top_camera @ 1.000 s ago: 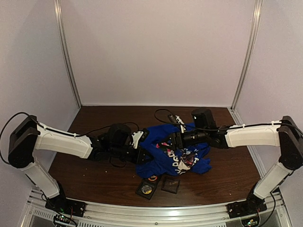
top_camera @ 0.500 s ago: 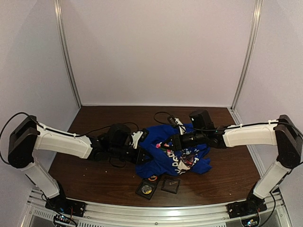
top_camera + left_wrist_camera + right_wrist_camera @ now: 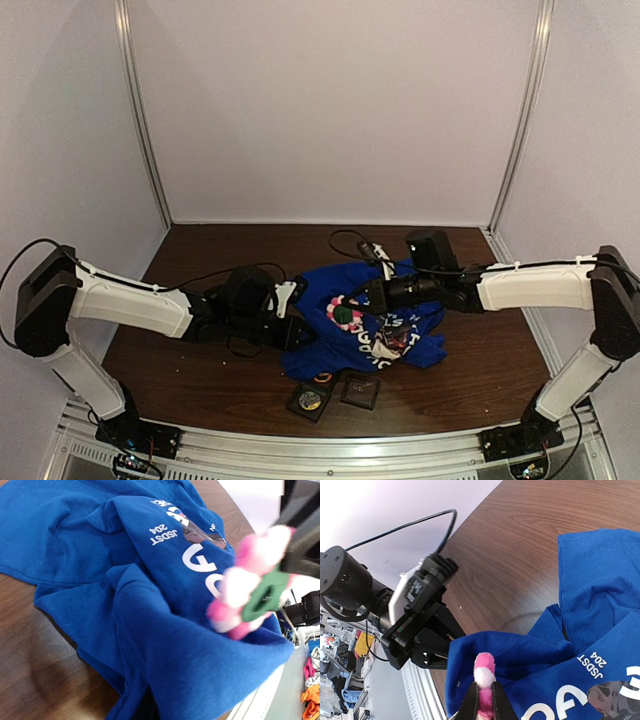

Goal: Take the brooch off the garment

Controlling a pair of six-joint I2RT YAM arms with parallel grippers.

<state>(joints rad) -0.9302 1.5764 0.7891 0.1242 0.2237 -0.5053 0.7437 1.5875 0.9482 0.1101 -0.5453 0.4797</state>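
Note:
The garment, a royal-blue T-shirt with white lettering, lies bunched on the brown table. The brooch is a fluffy pink-and-white flower with a green centre. It is raised just above a fold of the shirt. My right gripper is shut on the brooch, edge-on between the two black fingers. Whether it is still pinned to the cloth I cannot tell. In the left wrist view the brooch hangs in front of the garment. My left gripper sits at the shirt's left edge, its fingers hidden under cloth.
Two dark square pads and a small round orange piece lie near the table's front edge, just below the shirt. A black cable loops at the back. Pale booth walls close in on three sides.
My right gripper has shut on the brooch and lifted it, so its green centre now faces up. The shirt's left fold has shifted. My left arm moved slightly.

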